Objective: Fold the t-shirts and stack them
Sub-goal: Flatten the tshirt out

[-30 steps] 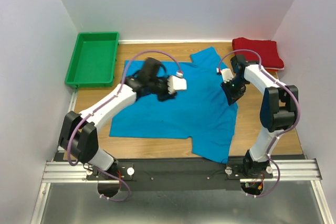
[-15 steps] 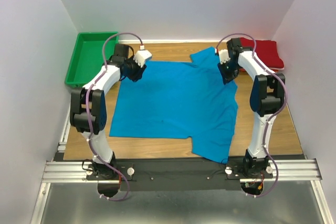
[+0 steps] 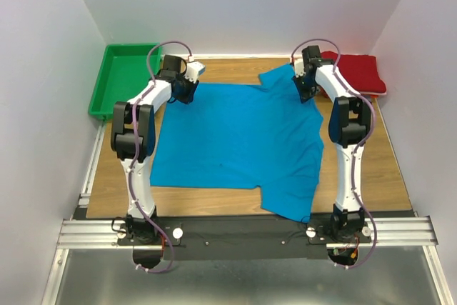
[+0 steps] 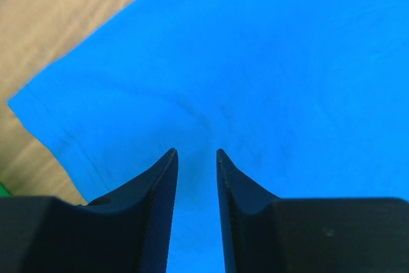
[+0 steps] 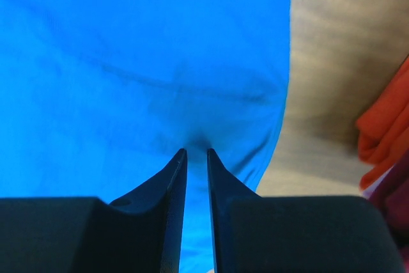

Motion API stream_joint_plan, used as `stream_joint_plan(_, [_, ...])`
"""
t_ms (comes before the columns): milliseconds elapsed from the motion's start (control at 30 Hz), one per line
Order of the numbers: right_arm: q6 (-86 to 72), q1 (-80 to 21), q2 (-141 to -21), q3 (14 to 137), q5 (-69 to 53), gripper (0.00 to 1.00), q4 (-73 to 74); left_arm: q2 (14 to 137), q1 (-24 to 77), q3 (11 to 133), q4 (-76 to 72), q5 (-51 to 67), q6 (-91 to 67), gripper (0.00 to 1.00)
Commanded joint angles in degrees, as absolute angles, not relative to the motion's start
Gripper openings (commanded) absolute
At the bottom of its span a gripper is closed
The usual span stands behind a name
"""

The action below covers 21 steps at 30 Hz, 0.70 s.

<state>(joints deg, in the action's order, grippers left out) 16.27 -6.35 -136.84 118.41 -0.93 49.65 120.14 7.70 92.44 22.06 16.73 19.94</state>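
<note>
Top external view: the blue shirt [image 3: 235, 133] was spread flat on the bench [image 3: 385, 162], soft and light, best taken at its far corners. There the right fingers [image 5: 176, 177] were nearly closed above the cloth. The left fingers [image 4: 160, 183] were held narrow, and whether they gripped could not be told. The red shirt [image 3: 357, 69] was seen folded at the far right.

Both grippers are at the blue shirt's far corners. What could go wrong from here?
1. The left gripper shows a wider gap over the blue t-shirt than the right gripper, whose tips are over the cloth. If only one side holds when lifting, the fold may come out skewed.
2. The right gripper sits close to the folded red t-shirt, so a wide swing could disturb it.
</note>
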Motion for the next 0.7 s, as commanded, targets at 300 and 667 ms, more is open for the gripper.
stream_joint_plan(300, [16.5,-7.2,-149.1,129.0,8.8,0.25,45.5,135.9,7.2,107.0,29.6,6.0,18.5,0.30])
stream_joint_plan(667, [17.9,-7.3,-146.0,136.4,6.7,0.49,44.4,131.3,6.9,114.2,29.9,16.5,17.8,0.69])
